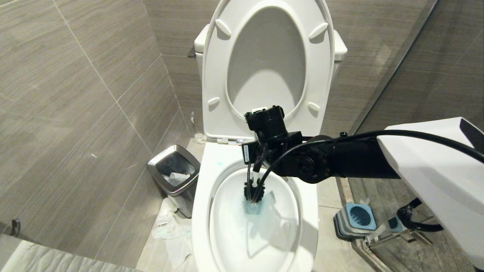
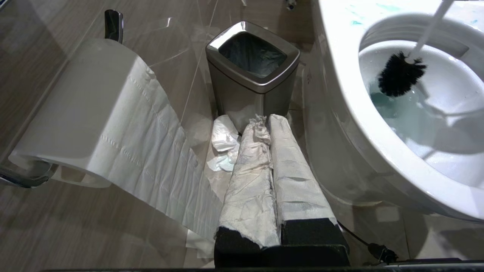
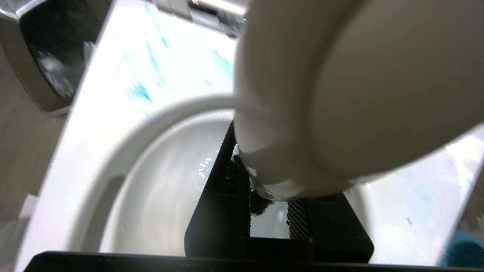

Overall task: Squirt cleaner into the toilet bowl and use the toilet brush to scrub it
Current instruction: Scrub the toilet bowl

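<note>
The left gripper hangs parked beside the bowl, paper-wrapped fingers pressed together on nothing. Farther in, the right gripper clamps the toilet brush by its handle — long axis running steeply down from the claw, bristles just at the cleaner tinting the water in the toilet bowl.
</note>
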Robot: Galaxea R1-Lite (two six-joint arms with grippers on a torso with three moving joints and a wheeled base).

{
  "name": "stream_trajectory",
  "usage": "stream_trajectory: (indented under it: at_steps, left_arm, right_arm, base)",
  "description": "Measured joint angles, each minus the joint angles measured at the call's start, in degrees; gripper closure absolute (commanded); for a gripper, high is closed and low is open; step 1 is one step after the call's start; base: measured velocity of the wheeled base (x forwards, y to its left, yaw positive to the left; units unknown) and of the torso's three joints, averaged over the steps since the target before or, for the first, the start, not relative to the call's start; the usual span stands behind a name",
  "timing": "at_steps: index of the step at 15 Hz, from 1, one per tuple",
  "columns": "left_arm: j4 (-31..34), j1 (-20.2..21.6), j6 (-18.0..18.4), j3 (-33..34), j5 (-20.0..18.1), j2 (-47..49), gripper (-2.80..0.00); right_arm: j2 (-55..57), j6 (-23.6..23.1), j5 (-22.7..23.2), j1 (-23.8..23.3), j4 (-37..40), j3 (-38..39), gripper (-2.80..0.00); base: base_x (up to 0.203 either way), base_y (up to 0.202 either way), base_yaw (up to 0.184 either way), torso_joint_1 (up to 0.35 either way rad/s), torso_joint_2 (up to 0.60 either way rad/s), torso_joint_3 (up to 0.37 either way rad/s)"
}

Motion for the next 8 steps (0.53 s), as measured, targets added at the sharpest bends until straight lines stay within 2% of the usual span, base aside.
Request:
stream_trajectory:
  at_steps: [5,8]
  left_arm:
    - [0.00,0.00,0.02,0.00,0.03,0.00,0.00]
    - [0.02,0.00,0.02,0.00,0.01,0.00,0.00]
  right_arm:
    - [-11.73,-0.07,3.01,-0.81,-0.52,18.09,0.00]
    - [-18.07,0.66,3.88,3.33,-0.79,26.46,0.00]
  base:
    - [0.000,0.000,0.000,0.000,0.00,0.000]
    - [0.000,0.000,0.000,0.000,0.00,0.000]
